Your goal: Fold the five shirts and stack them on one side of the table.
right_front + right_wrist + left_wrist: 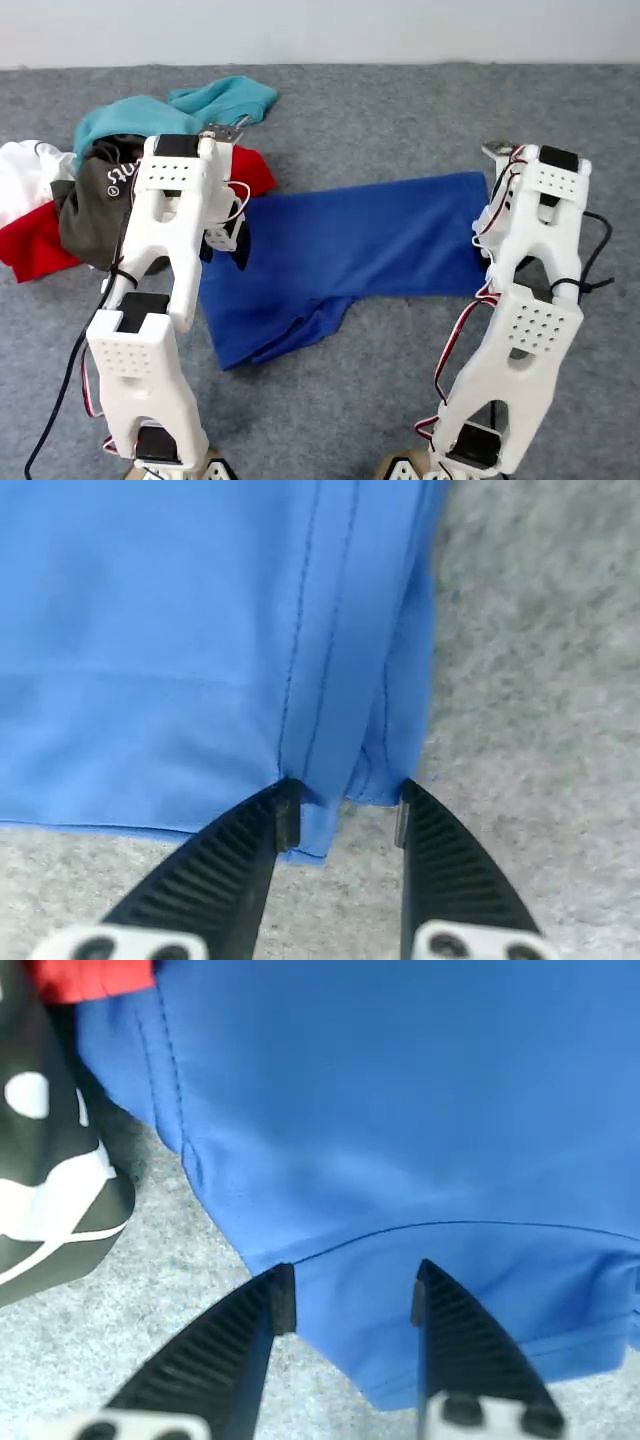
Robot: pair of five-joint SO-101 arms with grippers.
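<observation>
From over the arms' bases, the high camera looks down across the grey table [400, 110] and takes in both arms and the whole blue shirt [370, 240]. Each wrist camera sits just behind its own pincer and looks past the fingertips at cloth close ahead. The left pincer [352, 1295] faces one shirt end, the right pincer [346, 810] the opposite hem. All three views share that shirt.

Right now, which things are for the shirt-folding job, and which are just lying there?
For the job:
blue shirt, folded in half lengthwise
teal shirt, red shirt, white shirt and dark shirt, heaped together
left claw and right claw, each open at the blue shirt's edge

Just there:
grey table cover
pale wall behind
</observation>
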